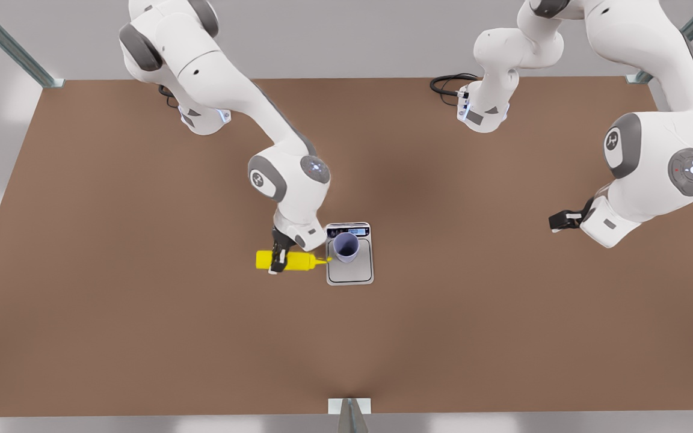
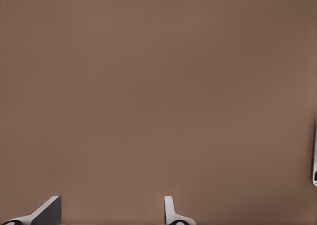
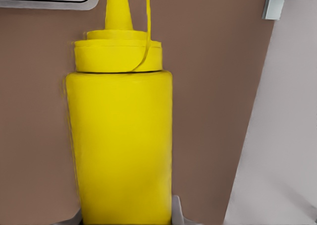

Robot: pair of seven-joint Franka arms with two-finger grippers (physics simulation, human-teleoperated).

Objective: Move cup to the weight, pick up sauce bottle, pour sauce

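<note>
Yellow sauce bottle (image 3: 121,145), lying level, is clamped by the right gripper (image 1: 278,257), nozzle reaching toward the cup (image 1: 345,246) standing on the weight (image 1: 350,255) just right of it. Far right, the waiting left gripper (image 1: 558,221) hangs parted above the table (image 1: 142,337).

A plain brown table (image 1: 142,313) fills the scene, with grey metal frame posts (image 1: 12,48) at its far corners, a small metal bracket (image 1: 349,410) at the near edge, and a coiled black cable (image 1: 450,83) lying near the far edge.
</note>
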